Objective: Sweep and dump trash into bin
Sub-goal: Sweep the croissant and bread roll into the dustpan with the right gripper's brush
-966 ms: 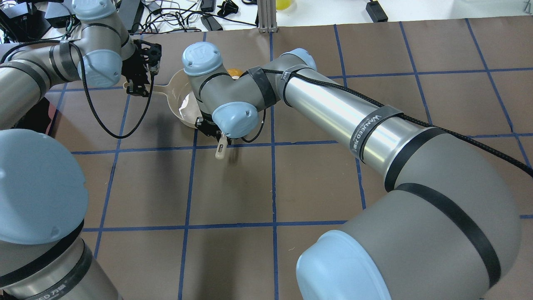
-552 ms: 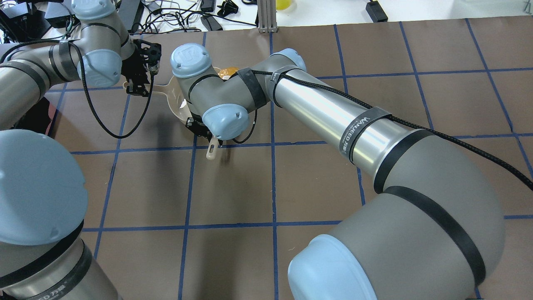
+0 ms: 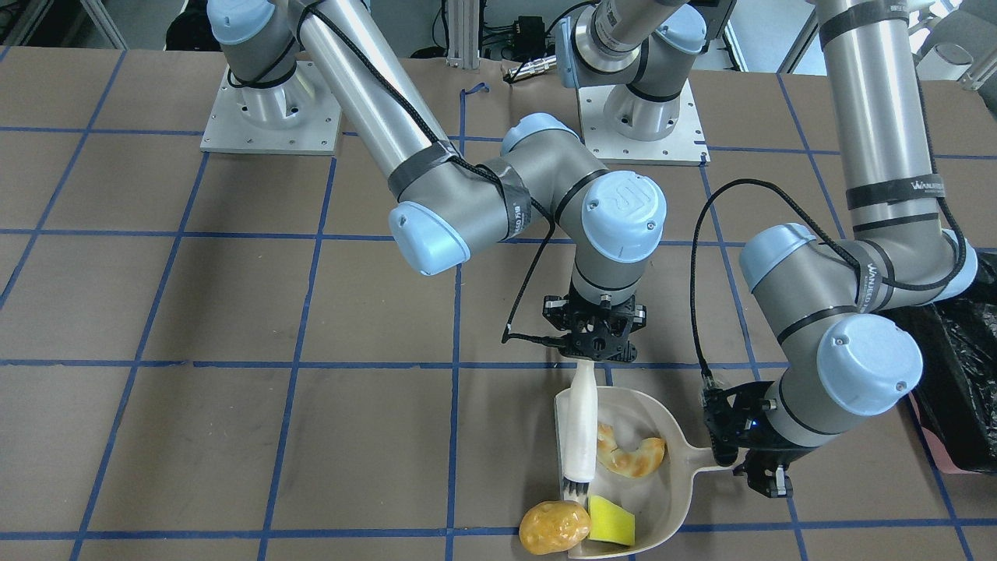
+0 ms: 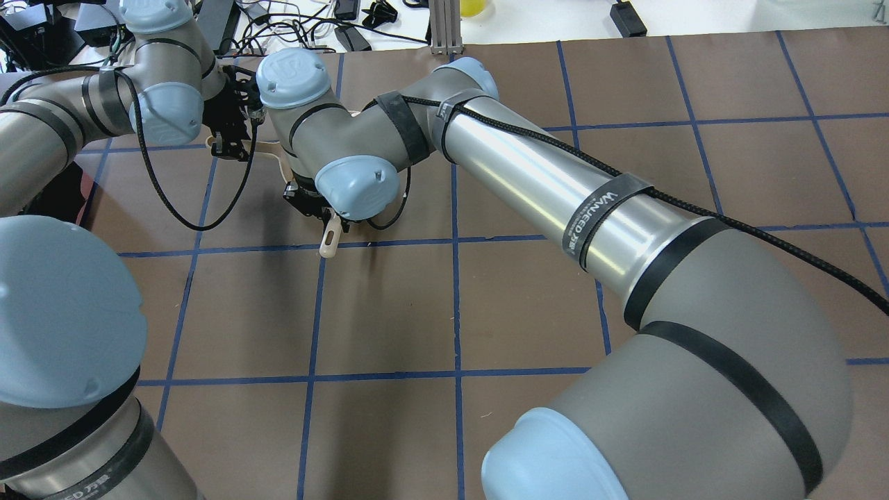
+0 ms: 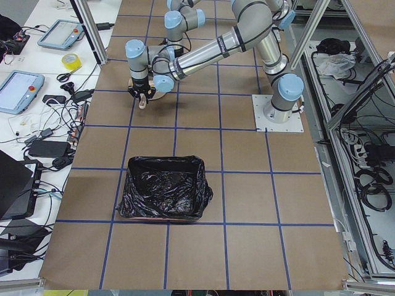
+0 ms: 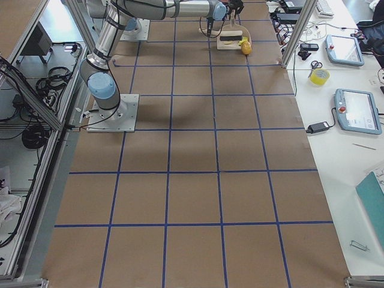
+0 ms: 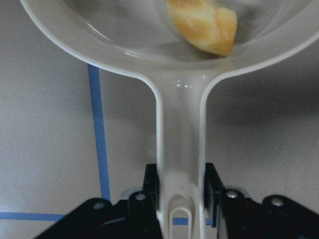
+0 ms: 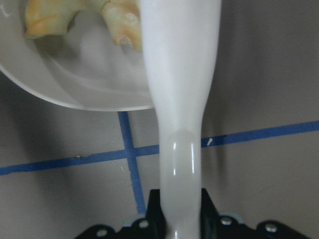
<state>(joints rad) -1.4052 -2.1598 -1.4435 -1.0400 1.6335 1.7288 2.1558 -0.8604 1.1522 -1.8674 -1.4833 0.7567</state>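
Trash not yet all aboard: croissant-like piece [image 3: 631,456] lying inside dustpan [image 3: 674,499], just past left claw [image 7: 180,194] along the handle; yellow sponge wedge [image 3: 611,520] at the pan's mouth, farther from that claw; potato-like lump [image 3: 554,527] right beside the wedge, seemingly just outside the mouth on the surface [image 3: 234,436], at the bristle end of the brush [image 3: 580,425] reaching out from right claw [image 3: 592,358]. Left claw clamped on the dustpan handle, one finger each side, pan apparently flat on the surface. Right claw closed around the brush handle, brush pointing away from it along the pan's mouth. Black-lined bin [image 5: 163,194] well apart from both claws, out on left claw's side.

Sweeping step in hand, by the look of it; dumping not yet begun. Next move, as a judgement: set bristles on the far side of the lump, then draw toward left claw, nudging lump and wedge deeper into the pan. Keep pan pressed down to block any slip beneath the lip. Rounded, glossy lump likely to roll aside, hence a slow, centred stroke. After that, lift level and carry to bin
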